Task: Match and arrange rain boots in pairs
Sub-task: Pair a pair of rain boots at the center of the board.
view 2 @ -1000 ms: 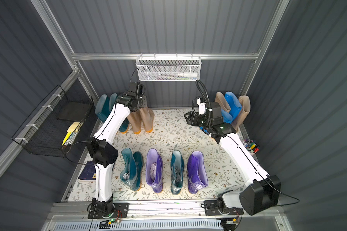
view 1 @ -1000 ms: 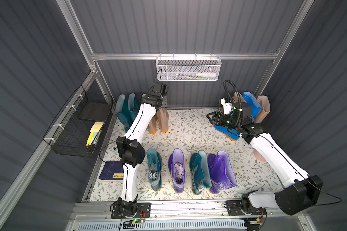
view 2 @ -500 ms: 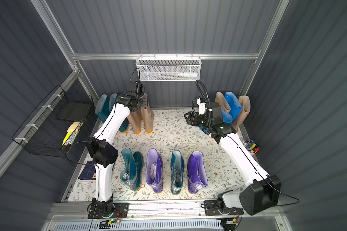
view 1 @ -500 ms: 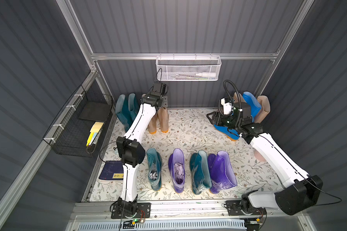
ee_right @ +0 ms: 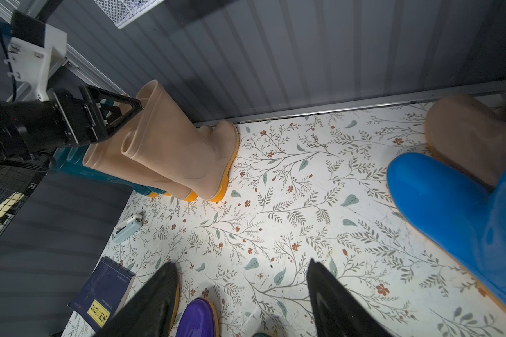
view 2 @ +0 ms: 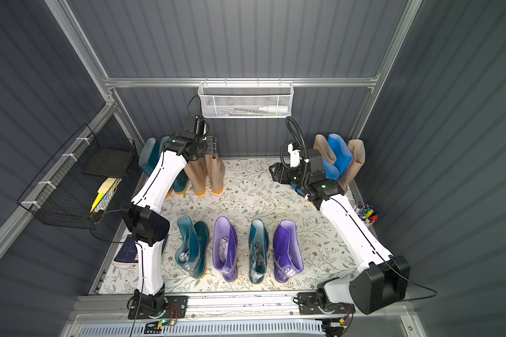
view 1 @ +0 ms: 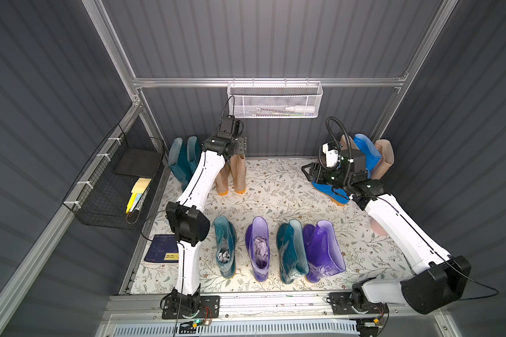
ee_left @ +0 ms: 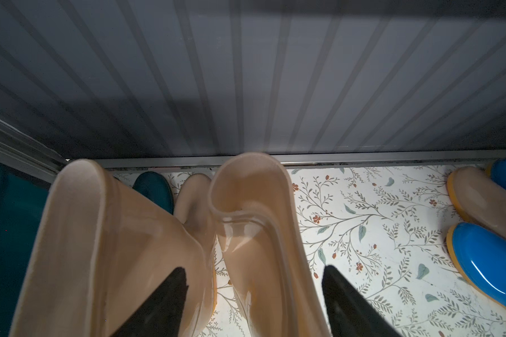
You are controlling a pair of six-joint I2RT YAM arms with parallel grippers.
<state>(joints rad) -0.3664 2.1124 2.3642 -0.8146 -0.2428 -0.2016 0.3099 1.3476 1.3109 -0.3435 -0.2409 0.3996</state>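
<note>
Beige boots [view 1: 231, 175] were paired at the back; front teal boots [view 1: 225, 248] and purple boots [view 1: 259, 251] were unmatched. The left gripper [ee_left: 254, 271] was spread astride a beige top, ungripped; the right gripper [ee_right: 241, 264] was spread, empty.

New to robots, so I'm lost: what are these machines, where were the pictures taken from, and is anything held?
Two white jointed robot arms, left and right, are bolted beside a flower-patterned mat. Both top views look down from overhead; each wrist view rides on an arm. Glossy rubber boots stand on the mat; in front, dark teal boots alternate with purple boots. The left gripper is open, astride a tall beige rubber boot, not squeezing it. The right gripper is open and empty, near a bright blue rubber boot.
</note>
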